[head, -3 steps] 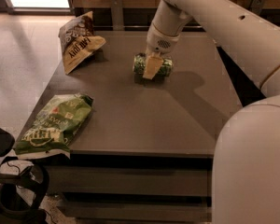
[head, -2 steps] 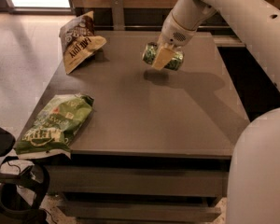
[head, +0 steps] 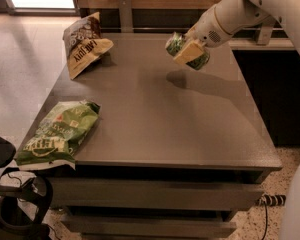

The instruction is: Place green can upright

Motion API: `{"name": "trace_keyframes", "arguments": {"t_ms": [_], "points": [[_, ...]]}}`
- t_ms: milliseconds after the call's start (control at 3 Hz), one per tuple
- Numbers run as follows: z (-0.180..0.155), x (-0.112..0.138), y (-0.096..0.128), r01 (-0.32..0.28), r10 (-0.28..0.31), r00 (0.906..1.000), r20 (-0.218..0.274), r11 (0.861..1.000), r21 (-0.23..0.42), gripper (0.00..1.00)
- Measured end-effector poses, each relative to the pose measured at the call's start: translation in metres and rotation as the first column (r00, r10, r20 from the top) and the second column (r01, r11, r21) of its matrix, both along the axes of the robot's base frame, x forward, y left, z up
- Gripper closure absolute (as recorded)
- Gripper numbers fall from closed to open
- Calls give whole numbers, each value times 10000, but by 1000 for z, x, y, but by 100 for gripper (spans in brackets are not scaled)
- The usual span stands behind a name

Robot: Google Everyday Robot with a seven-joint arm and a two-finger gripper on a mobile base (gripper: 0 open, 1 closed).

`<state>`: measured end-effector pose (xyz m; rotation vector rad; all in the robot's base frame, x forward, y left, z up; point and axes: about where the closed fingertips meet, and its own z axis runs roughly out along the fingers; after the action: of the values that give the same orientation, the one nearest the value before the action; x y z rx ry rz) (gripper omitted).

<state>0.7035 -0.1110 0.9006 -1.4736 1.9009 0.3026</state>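
One green can [head: 176, 45] hangs tilted above the worktop [head: 155, 124], clamped between the gripper [head: 190, 54] fingers [head: 185, 50]; turn it vertical before lowering.

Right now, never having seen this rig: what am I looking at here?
One camera looks down on a grey table; its mount isn't on record. The white arm from the upper right belongs to a one-armed mobile robot. Its two-finger gripper is shut on a green can, held in the air over the table's far side, tilted, not upright. Two chip bags lie at the left: a green bag in front, a brown bag at the back.
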Motion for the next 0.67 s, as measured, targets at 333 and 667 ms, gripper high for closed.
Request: {"name": "trace_keyframes", "arguments": {"t_ms": [333,667], "points": [[14,3,-6,419,-506,9964,684,9914,1239,100],[27,2,-8,667,-967,9864,1331,9746,2137,100]]}}
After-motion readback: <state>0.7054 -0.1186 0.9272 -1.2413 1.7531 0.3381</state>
